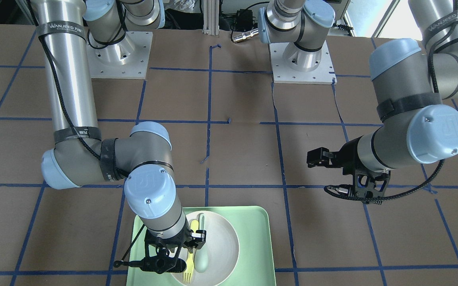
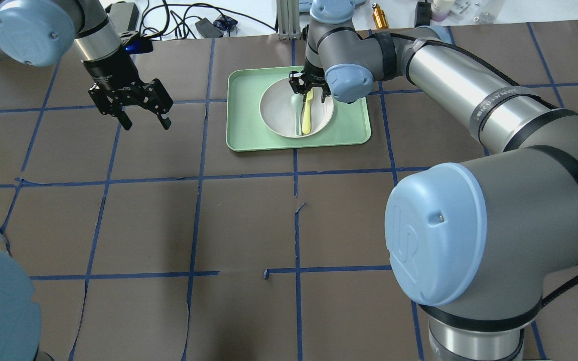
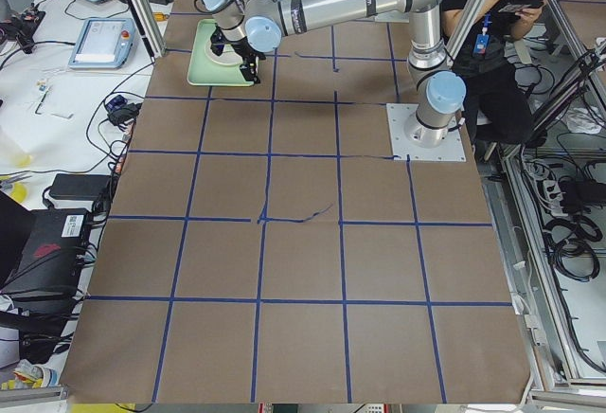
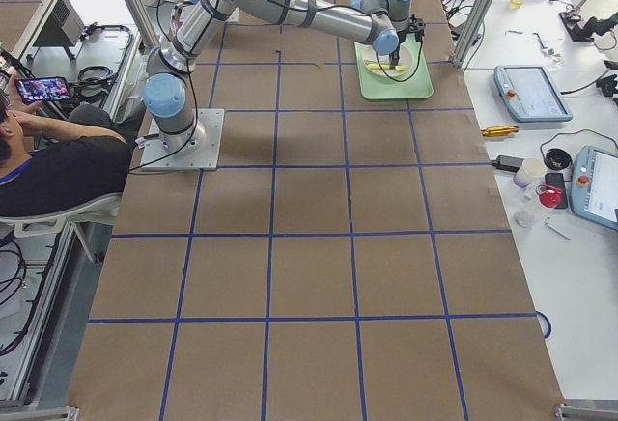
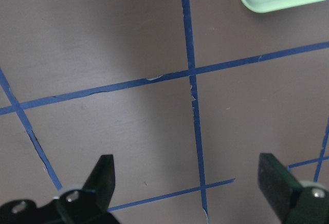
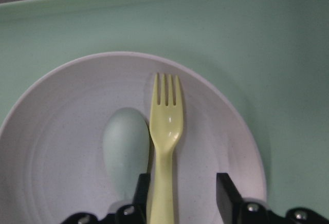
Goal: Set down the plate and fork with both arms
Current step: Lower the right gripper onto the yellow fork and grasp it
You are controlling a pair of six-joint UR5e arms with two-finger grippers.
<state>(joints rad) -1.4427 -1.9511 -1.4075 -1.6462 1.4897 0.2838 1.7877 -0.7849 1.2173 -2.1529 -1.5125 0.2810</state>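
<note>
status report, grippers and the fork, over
Right gripper open, straddling fork handle, not clamped. Left gripper open over table, off the tray. Fork lies in plate on tray; spoon tight alongside.

a rectangular pale-green tray (image 2: 241, 135) is set on a table covered in brown paper (image 2: 244, 220), which is divided into squares by blue tape lines (image 2: 198, 210). a pale grey-green spoon (image 6: 126, 149) is seen inside the tray's outline, its bowl turned toward the white bench. a gold-coloured cylinder (image 2: 380, 16) is laid just beyond the paper's far edge. a seated person (image 4: 48, 165) is seen beside the table with a phone (image 4: 41, 88) held up, and a grey tablet-like pendant (image 4: 526, 93) is laid on the white bench.
</note>
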